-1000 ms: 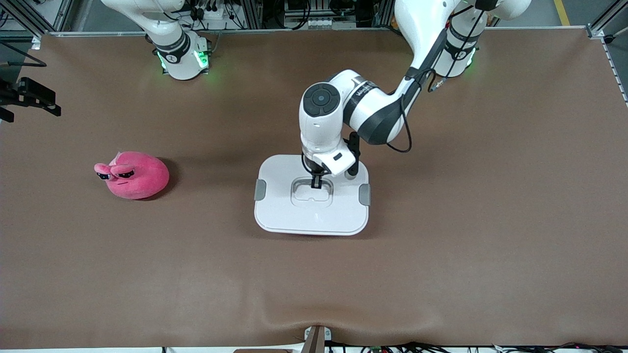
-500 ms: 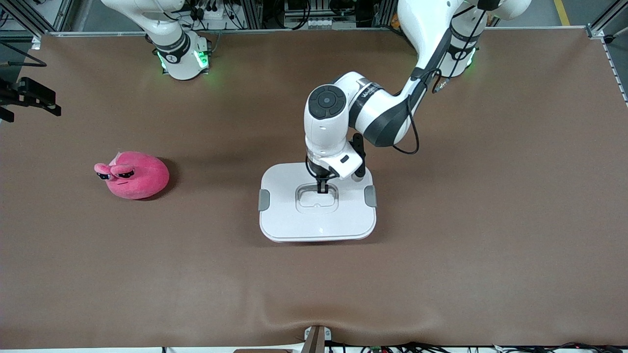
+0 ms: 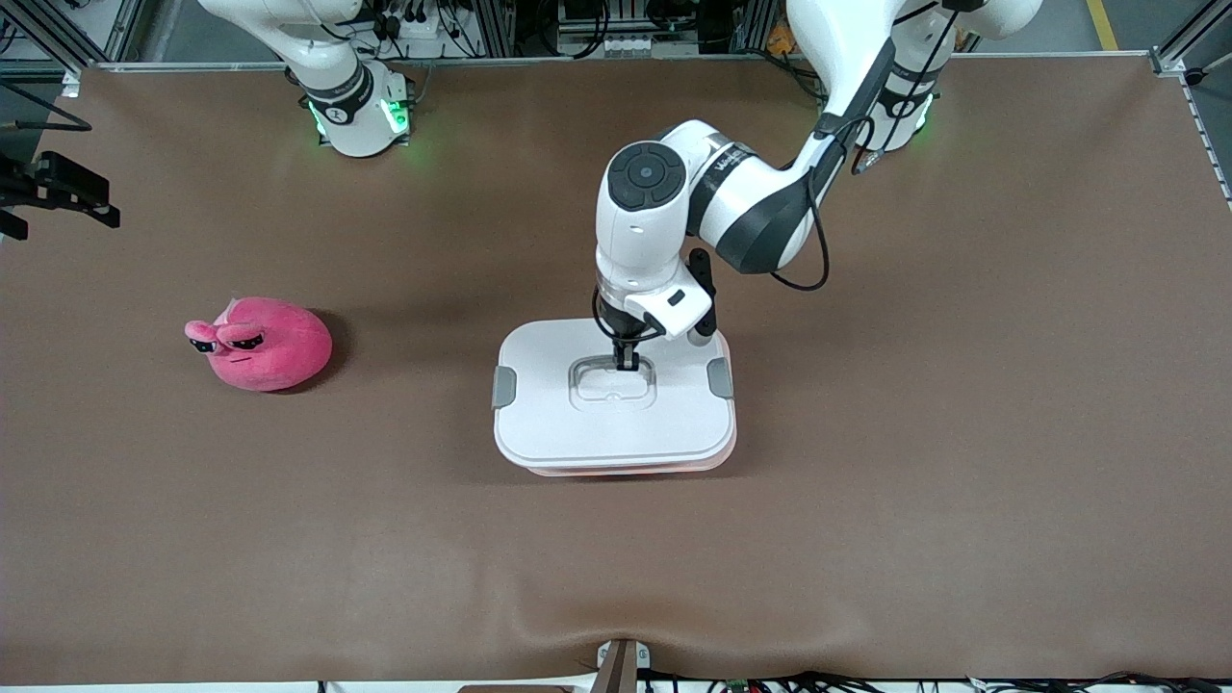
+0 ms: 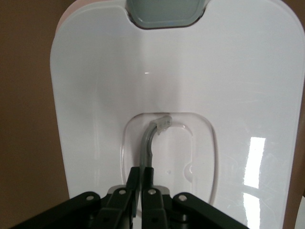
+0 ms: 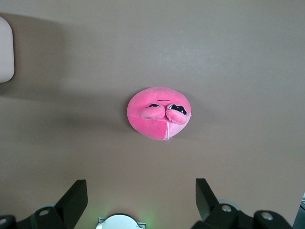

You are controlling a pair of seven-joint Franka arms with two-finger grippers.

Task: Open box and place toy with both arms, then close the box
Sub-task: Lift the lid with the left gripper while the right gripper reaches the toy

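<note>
Now: left gripper [image 3: 626, 364] pinched shut on the lid handle [image 4: 151, 138]; lid [image 3: 577, 423] sits skewed over the box [image 3: 674, 466].
Risk: thin handle slips, lid drops askew. Right gripper [image 5: 138, 198] waits spread wide, over the toy [image 3: 260, 344], which lies at the box's 9 o'clock, well apart. Bare table [image 3: 962, 433] all round.

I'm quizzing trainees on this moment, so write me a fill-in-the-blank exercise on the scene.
1. The left claw is shut on the lid's recessed ____.
2. The white lid sits askew, baring the box's ____ rim.
3. The right claw hangs open over the pink ____.
4. The toy lies toward the ____ arm's end of the table.

Missing words: handle; pink; toy; right
</note>
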